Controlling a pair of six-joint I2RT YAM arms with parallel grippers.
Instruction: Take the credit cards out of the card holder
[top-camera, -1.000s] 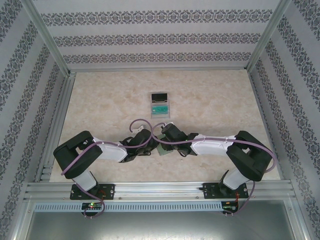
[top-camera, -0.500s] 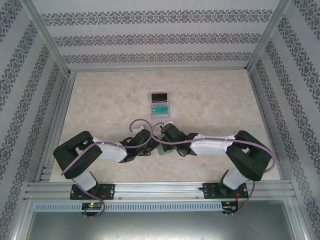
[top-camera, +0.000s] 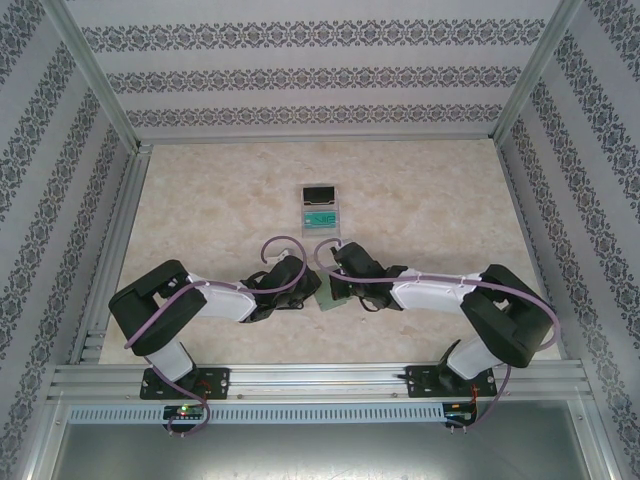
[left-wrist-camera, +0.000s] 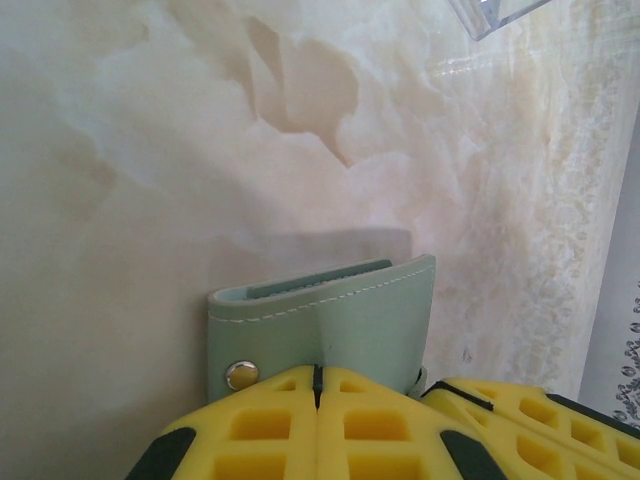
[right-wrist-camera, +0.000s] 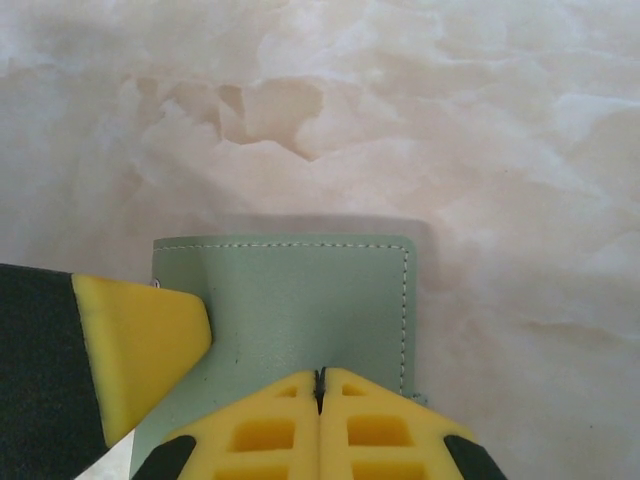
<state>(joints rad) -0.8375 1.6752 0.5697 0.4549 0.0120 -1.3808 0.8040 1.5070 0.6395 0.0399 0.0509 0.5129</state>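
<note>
We see the card holder (right-wrist-camera: 300, 300) above the marbled table (top-camera: 200, 220), near its front edge and between the two wrists; whether it rests on the surface or hangs just over it we cannot tell. It is a flat, folded wallet of smooth sage grey-green, with pale stitching along its borders and a small round metal snap (left-wrist-camera: 240, 375) at one lower corner; in the left wrist view a darker teal strip runs inside its upper edge, card or lining we cannot say.

The left gripper (left-wrist-camera: 317, 375) has its yellow fingers pressed together on the wallet's near edge; the right gripper (right-wrist-camera: 320, 378) is shut with its tips over the wallet, with no gap between its pads; beside it one of the left fingers (right-wrist-camera: 140, 345) touches the wallet's side.

Farther back, well apart from the wallet, a pale tray (top-camera: 303, 210) holds credit cards (top-camera: 320, 215), one dark, one teal.
</note>
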